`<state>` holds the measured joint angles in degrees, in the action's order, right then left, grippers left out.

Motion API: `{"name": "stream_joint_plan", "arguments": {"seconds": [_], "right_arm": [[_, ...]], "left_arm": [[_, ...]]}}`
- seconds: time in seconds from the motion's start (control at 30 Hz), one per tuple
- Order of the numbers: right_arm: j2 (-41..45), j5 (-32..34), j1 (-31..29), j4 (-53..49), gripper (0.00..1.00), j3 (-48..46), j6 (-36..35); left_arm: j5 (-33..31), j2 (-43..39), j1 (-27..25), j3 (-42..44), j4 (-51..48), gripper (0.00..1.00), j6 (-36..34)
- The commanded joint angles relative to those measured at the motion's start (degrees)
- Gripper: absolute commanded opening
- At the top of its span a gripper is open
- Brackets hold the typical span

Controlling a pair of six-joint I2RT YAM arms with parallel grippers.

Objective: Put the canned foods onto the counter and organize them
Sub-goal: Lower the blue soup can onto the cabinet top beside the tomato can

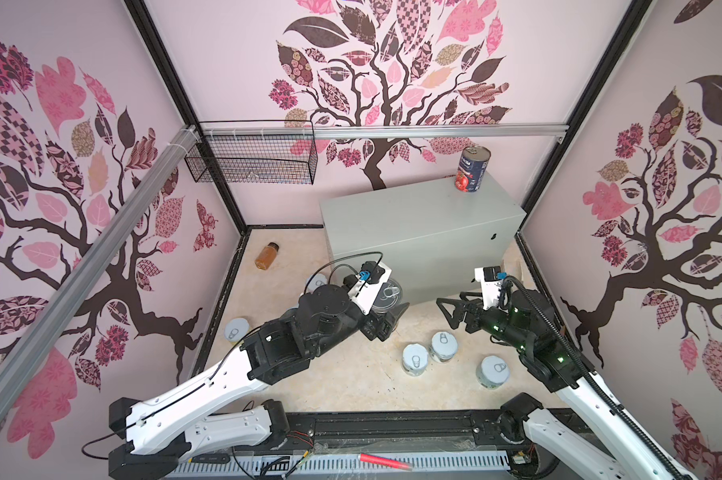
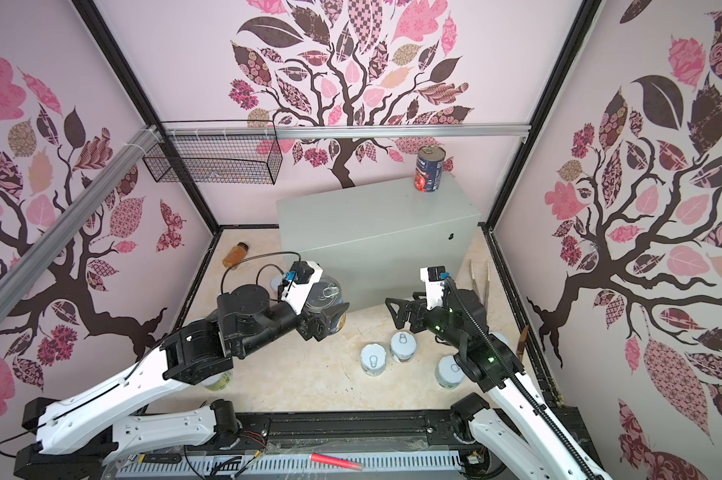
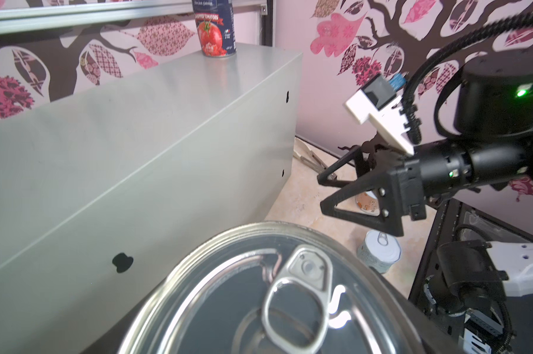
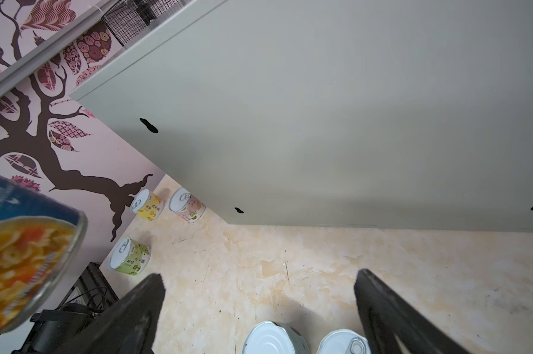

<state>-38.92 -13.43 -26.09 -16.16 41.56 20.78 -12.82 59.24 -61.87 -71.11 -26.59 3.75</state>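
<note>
left gripper (image 1: 388, 311) clamped around blue-label can (image 1: 386, 291), just beside counter (image 1: 413, 216) front, right gripper (image 1: 451, 302) wide open, empty

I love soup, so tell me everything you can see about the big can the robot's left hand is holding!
The soup can is tall and round. Its shiny metal lid faces up and has a pull ring. The label is blue at the top, with a picture of yellow noodle soup below. The left gripper clamps it by its sides. It seems to be lifted off the floor, just in front of the grey counter, and does not look to be touching it.
</note>
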Motion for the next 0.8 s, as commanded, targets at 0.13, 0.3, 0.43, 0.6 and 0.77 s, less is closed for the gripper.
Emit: {"name": "stream_joint_plan", "arguments": {"seconds": [0.13, 0.3, 0.43, 0.6, 0.77], "right_arm": [[0.68, -1.76, -0.26, 0.08, 1.0, -0.31, 0.08], [1.08, -2.45, -0.28, 0.52, 1.0, -1.43, 0.4], [1.43, -3.05, -0.28, 1.05, 1.0, -2.49, 0.69], [0.98, -3.73, -0.26, 1.93, 1.0, -3.15, 0.59], [0.07, -5.17, -0.28, 2.61, 1.0, -3.2, 0.88]], "left_arm": [[8.72, 5.61, 5.55, -14.61, -1.27, 0.66, 0.28], [9.92, 10.29, 6.79, -22.36, -3.18, 0.66, -2.04], [10.33, 13.99, 7.72, -28.64, -3.73, 0.65, -3.67], [12.34, 19.37, 10.7, -36.53, -5.34, 0.65, -4.46], [17.83, 23.34, 16.25, -39.63, -2.92, 0.63, -1.6]]}}
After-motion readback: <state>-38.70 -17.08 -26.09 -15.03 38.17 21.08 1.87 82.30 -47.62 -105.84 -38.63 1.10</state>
